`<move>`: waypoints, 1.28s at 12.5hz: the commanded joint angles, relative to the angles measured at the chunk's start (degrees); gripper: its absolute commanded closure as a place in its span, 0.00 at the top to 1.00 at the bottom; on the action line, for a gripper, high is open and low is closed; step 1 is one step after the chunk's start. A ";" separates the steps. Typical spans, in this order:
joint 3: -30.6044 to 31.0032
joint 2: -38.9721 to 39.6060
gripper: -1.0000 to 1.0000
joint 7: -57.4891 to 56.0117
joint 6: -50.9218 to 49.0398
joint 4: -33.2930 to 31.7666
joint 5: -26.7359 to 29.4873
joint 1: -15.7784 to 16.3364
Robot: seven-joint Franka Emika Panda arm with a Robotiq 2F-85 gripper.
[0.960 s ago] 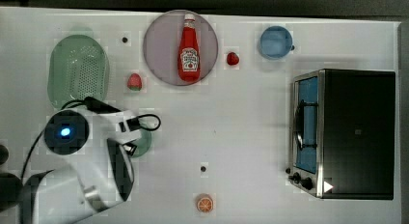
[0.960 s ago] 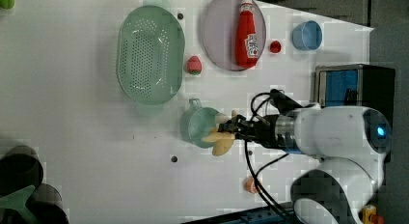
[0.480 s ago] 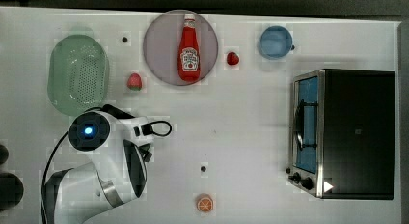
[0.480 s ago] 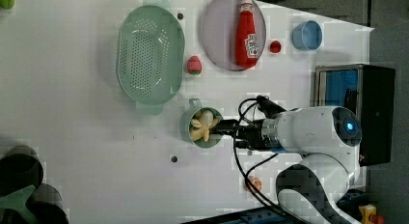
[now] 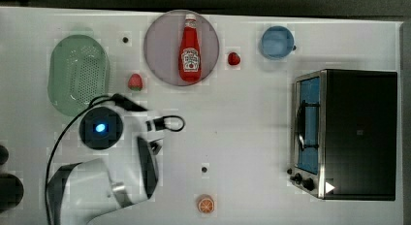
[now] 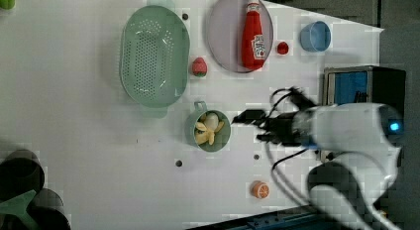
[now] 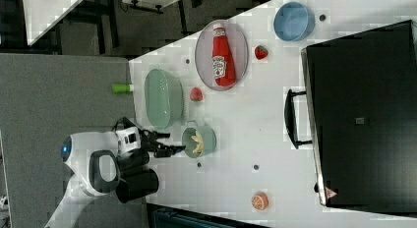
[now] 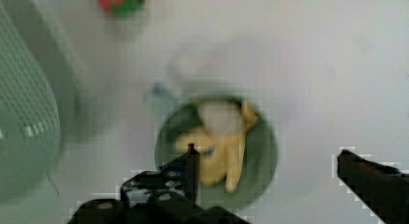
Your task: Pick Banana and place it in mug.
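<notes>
The pale-yellow banana (image 6: 208, 129) lies inside the pale green mug (image 6: 224, 141), which stands upright just below the colander in the left view. My gripper (image 6: 247, 127) is open and holds nothing. It hovers a little off the mug's rim toward the left view's right. In the wrist view the banana (image 8: 223, 149) fills the mug (image 8: 264, 178), and my gripper (image 8: 267, 154) has its dark fingers (image 8: 192, 161) spread wide on either side. The right view shows the mug (image 7: 207, 139) with the banana (image 7: 196, 141) beside my gripper (image 7: 172, 143). In the top view my arm (image 5: 111, 137) covers the mug.
A pale-green colander (image 6: 153, 54) sits close to the mug. A plate (image 6: 220, 36) carries a ketchup bottle (image 6: 253, 34), with strawberries (image 6: 199, 66) (image 6: 282, 47) on either side. Also here: a blue mug (image 6: 315, 36), a toaster oven (image 5: 349, 133), an orange slice (image 6: 260, 189) and dark cups (image 6: 22, 190).
One second ago my gripper held the banana at the mug's rim. The banana then dropped into the mug, and my open gripper has drawn back toward the left view's right.
</notes>
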 commanded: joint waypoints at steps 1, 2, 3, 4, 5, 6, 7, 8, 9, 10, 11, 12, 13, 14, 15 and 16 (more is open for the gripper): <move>-7.09 -5.76 1.00 1.57 -4.72 6.10 0.32 -3.55; -9.89 -7.34 1.00 1.08 -7.28 7.77 -0.19 -4.03; -12.62 -8.89 1.00 -0.22 -10.25 9.59 -0.90 -4.38; -15.04 -10.34 1.00 -1.76 -13.48 11.76 -1.34 -4.56; -17.12 -11.62 1.00 -2.04 -17.96 14.06 -1.39 -4.63; -18.78 -12.62 1.00 -2.04 -23.06 16.49 -1.39 -4.65; -19.93 -13.18 1.00 -2.04 -27.17 19.35 -1.41 -4.64; -20.52 -13.18 1.00 -2.04 -30.12 22.23 -2.01 -4.65; -20.74 -13.04 1.00 -2.04 -33.60 24.61 -3.59 -4.65; -20.76 -13.02 1.00 -2.04 -36.99 26.32 -5.15 -4.65; -20.72 -13.11 1.00 -2.04 -39.47 27.58 -5.61 -4.63; -20.69 -13.18 1.00 -2.04 -40.88 28.25 -5.62 -4.62; -20.93 -13.25 1.00 -2.04 -41.58 28.32 -5.70 -4.69; -21.34 -13.25 1.00 -2.04 -41.44 28.34 -5.70 -4.72; -21.47 -13.23 1.00 -2.04 -41.38 28.32 -5.70 -4.71; -21.46 -13.20 1.00 -2.04 -41.38 28.29 -5.70 -4.70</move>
